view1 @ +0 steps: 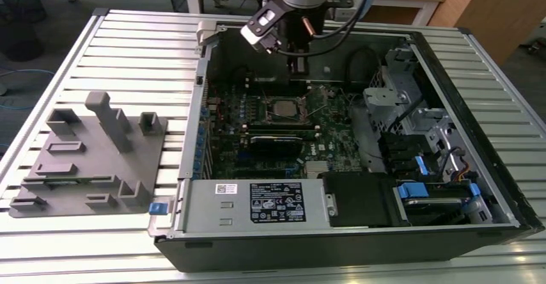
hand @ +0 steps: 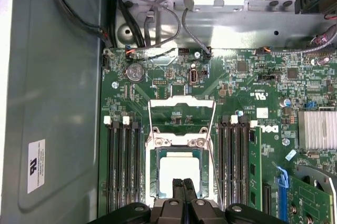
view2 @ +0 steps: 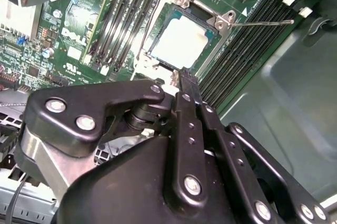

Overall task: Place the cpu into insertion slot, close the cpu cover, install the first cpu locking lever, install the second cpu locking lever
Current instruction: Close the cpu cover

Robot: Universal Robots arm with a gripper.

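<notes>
You held the closed, empty end effector (hand: 182,182) just over the seated chip (hand: 179,167); dropping lower could have scraped it.

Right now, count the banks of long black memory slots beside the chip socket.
2. One bank lies on one side of the chip, the other bank on the opposite side; the gripper covers their ends.

Silver-grey cpu (view2: 181,42) (green board (hand: 237,84))
</notes>
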